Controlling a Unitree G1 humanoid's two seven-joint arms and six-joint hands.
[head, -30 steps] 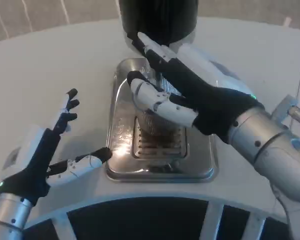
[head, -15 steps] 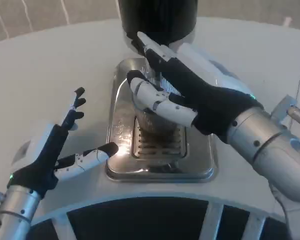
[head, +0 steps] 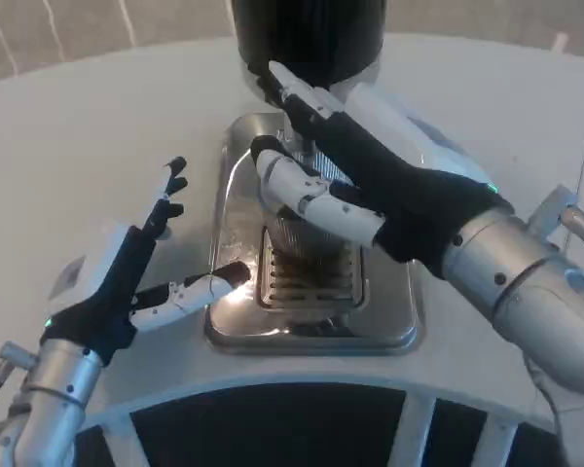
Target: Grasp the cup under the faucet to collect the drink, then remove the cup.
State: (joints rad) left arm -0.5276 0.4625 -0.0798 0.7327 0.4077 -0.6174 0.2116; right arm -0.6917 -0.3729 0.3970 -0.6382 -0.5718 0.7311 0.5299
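At the near edge of the white table (head: 97, 117), a dark curved band crossed by pale ribs runs just in front of the metal drip tray (head: 236, 248), the shiny rectangular basin that anchors the scene. To the left of the tray, the robot's left hand (head: 127, 282) hovers with nothing in it, fingers spread apart: several point up and away beside the tray's left rim, while one lower finger (head: 200, 286) reaches across to the tray's near-left corner, its dark tip at or just above the rim; contact cannot be told. Inside the tray, a slotted grate (head: 307, 277) sits in the middle, catching a bright glare. Standing on the far part of that grate is the cup (head: 292, 238), a ribbed tumbler, upright and largely hidden. The right hand (head: 370, 185), coming in from the tray's right side on a silver forearm (head: 526, 292), is open above the cup, white and black fingers (head: 307, 195) spread and reaching toward the tray's far end. At the tray's far end rises the black drink dispenser (head: 307, 34), its round body directly above the cup; the faucet itself is hidden behind the right hand. Beyond the dispenser, a pale tiled floor shows past the table's far edge.
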